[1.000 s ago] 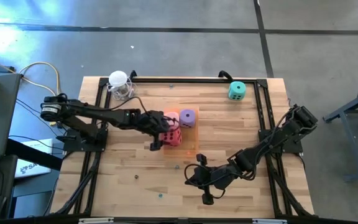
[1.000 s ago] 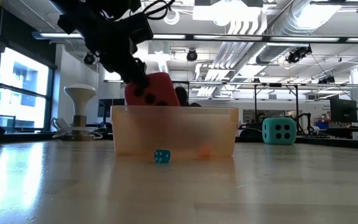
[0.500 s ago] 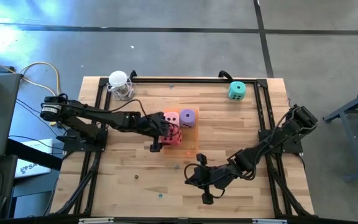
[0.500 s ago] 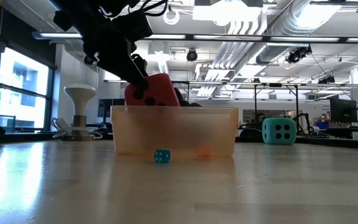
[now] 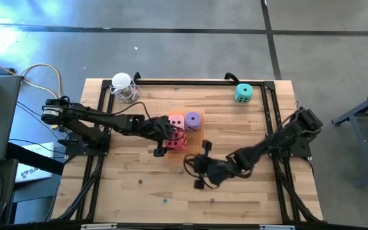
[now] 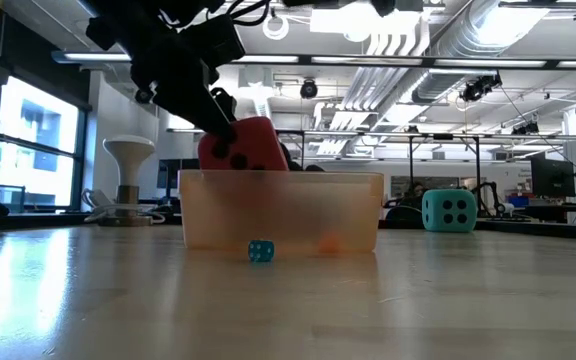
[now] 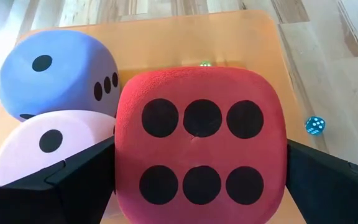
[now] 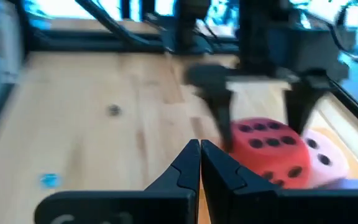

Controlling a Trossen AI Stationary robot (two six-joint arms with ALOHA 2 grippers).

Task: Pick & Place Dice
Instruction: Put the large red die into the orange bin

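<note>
left arm: reaching to table centre, gripper (image 5: 169, 142) spread wide | right arm: raised, gripper (image 5: 198, 171) fingers together

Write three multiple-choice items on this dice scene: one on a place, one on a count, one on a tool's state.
1. Where is the teal die?
A. in the orange tray
B. on the table's far right part, alone
C. in the right tool

2. How many big dice are at the orange tray?
A. one
B. three
C. five

3. How is the right tool?
A. shut, empty
B. wide open
C. shut on a die

Answers: B, it stands apart from the tray; B, red die, pink die, purple die; A, its fingers meet, holding nothing.
</note>
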